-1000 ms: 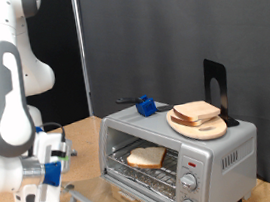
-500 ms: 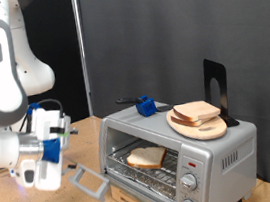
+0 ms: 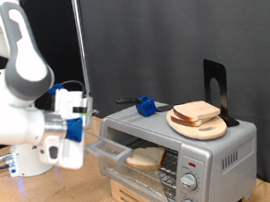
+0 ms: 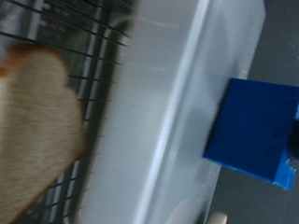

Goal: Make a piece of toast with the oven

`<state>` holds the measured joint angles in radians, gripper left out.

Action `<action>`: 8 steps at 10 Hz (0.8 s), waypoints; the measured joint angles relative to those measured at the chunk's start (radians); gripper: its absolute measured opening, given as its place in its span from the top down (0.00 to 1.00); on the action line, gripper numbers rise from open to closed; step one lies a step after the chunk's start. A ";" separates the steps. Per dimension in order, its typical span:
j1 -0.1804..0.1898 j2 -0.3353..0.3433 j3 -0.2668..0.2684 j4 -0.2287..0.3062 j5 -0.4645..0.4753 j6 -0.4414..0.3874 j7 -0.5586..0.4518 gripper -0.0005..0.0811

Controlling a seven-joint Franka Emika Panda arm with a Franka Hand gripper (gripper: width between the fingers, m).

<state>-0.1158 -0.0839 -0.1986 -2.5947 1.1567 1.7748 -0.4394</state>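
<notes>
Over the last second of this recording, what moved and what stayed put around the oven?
The tool rose from low beside the oven and swung toward the exterior view's right, carrying the oven door up from lying flat to about half shut. The piece of toast stayed on the rack inside. The plate of bread slices and the blue object on top did not move.

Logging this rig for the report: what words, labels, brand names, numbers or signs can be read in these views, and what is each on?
No readable text in either view.
Small silver countertop toaster oven: a red mark by its two round knobs, too small to read.
Blue block on the oven's top: no print visible.
White robot arm's gripper, at the oven door: no legible label.
</notes>
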 joint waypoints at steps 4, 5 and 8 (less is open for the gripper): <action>0.030 -0.100 0.065 -0.066 0.017 0.055 0.088 0.01; 0.014 -0.115 0.057 -0.076 -0.012 0.055 0.122 0.01; -0.067 -0.155 0.008 -0.080 -0.109 0.068 0.206 0.01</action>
<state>-0.1833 -0.2386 -0.1905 -2.6748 1.0481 1.8428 -0.2333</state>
